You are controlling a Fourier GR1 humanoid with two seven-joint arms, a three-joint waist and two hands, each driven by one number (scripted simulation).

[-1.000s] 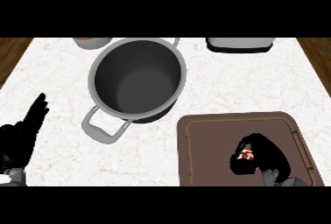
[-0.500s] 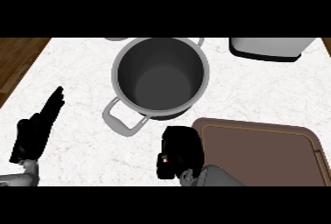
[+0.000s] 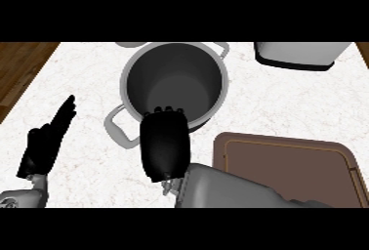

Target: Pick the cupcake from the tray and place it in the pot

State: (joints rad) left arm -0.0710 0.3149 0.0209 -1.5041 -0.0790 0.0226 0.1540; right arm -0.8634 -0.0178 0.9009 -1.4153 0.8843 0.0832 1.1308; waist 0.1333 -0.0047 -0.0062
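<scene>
- 2 hands are seen: the right hand (image 3: 165, 146) is over the near rim of the pot (image 3: 173, 78), and the left hand (image 3: 48, 139) rests open at the left of the desk (image 3: 79, 73), fingers straight.
- The cupcake is not seen. It is likely hidden under the right hand, whose fingers are curled down at the tips. What is held cannot be told for sure.
- The tray (image 3: 288, 166) is bare where it shows.
- The hand should be moved a little further, over the middle of the pot.
- It should be lowered inside before the fingers are opened, so the cupcake lands upright.
- The pot rim should not be bumped.
</scene>
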